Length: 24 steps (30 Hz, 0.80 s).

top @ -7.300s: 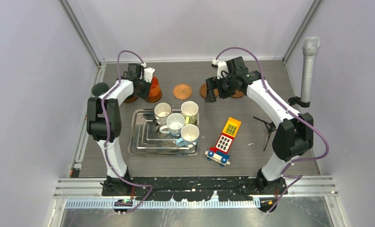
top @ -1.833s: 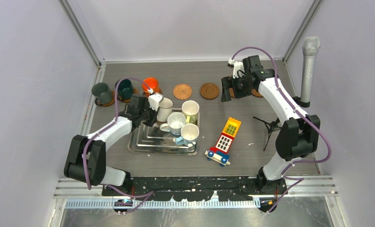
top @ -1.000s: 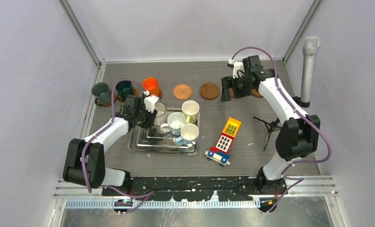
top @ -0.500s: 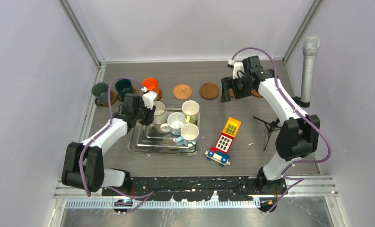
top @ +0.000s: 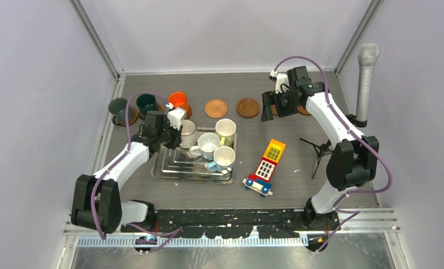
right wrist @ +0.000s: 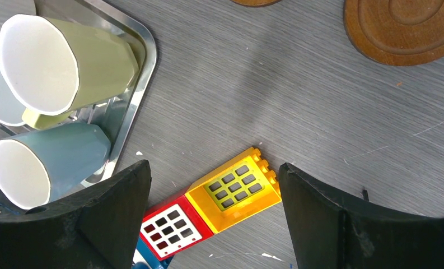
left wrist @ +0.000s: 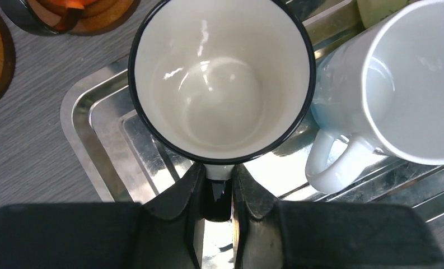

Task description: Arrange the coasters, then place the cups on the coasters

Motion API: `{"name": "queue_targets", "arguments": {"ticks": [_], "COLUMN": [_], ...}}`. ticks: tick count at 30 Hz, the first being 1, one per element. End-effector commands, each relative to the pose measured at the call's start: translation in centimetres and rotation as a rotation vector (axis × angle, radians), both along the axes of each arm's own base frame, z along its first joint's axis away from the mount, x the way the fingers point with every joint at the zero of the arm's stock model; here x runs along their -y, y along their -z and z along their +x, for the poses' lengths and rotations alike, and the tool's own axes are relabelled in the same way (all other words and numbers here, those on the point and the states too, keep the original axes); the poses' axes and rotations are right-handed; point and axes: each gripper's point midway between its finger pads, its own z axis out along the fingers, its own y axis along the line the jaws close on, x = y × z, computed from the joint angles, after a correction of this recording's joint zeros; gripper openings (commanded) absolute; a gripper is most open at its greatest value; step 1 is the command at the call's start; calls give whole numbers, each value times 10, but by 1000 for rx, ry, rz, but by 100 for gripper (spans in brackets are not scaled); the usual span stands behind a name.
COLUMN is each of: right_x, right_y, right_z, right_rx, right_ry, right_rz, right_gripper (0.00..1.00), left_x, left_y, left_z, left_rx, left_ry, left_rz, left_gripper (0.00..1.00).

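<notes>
Four cups on tray: a dark-rimmed white cup (left wrist: 222,84), a plain white cup (left wrist: 398,84), a pale yellow cup (top: 225,130) and a pale blue cup (top: 225,158) stand upright in the metal tray (top: 168,166).
Left side: your left gripper (left wrist: 215,179) is pinched narrow on the handle of the dark-rimmed white cup, at the tray's far-left corner. You cannot tell whether its base has left the metal.
Right side: your right gripper (top: 274,105) hangs with its jaws wide and nothing between them, over the far right of the table.
Handle axis: the handle points back at the left wrist, with the cup body straight ahead of the fingers.
Bearing: the free coaster (top: 215,108) lies beyond the held cup and to its right, just right of the orange cup (top: 178,101).
Nearer arm: the left arm has the cup, so the carry is yours forward and rightward. The second free coaster (top: 247,107) sits closer to the right gripper.
Risk: the plain white cup's handle is just beside the held cup on its right, so it probably needs lifting clear before you swing.
</notes>
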Motion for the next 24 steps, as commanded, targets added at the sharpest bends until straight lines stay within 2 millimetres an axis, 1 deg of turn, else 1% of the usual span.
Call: {"name": "queue_targets", "arguments": {"ticks": [1,6,9,14,17,22,23,24], "right_x": [-1,-2,-2,-2,-2,-1,-1,0], "right_y": [-23,-23,-23,-24,-25,-27,-28,-28], "right_z": [0,1,2,3,4,5,5,5], "right_rx": [62,60,62,65,69,78,80,81], "right_ry": [3,3,1,1,1,2,1,2], "right_rz": [28,29,28,30,29,24,22,20], "right_gripper": [88,88,88,88,88,88,88,88], "left_x": [13,19,24,45,58,79,84,88], "left_y": [-74,-103,-119,-148,-161,-175,-171,-170], "left_z": [29,43,55,79,98,130,137,142], "left_rx": [213,268,300,372,411,476,472,477], "left_ry": [17,20,15,42,55,82,89,95], "left_rz": [-85,-120,-144,-187,-209,-235,-233,-235], "left_gripper": [0,0,0,0,0,0,0,0]}}
